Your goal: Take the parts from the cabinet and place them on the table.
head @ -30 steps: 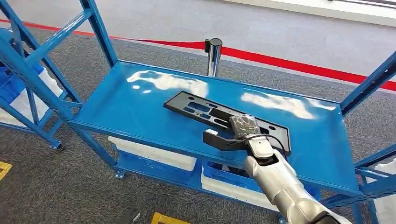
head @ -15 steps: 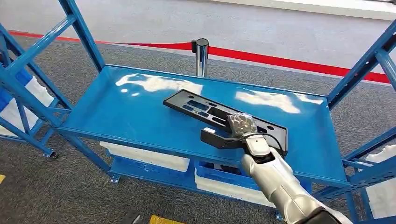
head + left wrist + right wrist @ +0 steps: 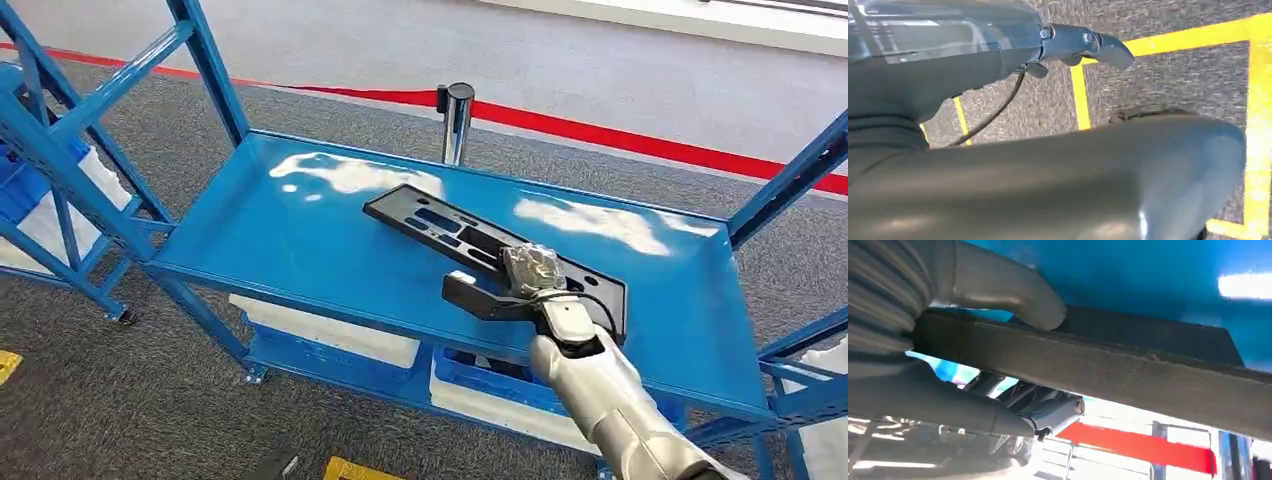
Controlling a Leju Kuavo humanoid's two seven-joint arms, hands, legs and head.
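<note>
Blue upright posts (image 3: pixel 60 190) at nine o'clock, bounding the blue shelf (image 3: pixel 290 240). Broad bare shelf surface from the left lip toward centre, with open room. Chrome stanchion (image 3: pixel 456 120) and red belt (image 3: pixel 640 140) at twelve o'clock, beyond the far edge. Long black slotted part (image 3: pixel 440 228) lying diagonally across the shelf's middle, near end close to the front lip. Right hand (image 3: pixel 520 285) gripping that near end, thumb (image 3: pixel 1013 295) over the part's edge. Left hand (image 3: pixel 1068 45) above yellow-lined floor; grip cannot be told.
</note>
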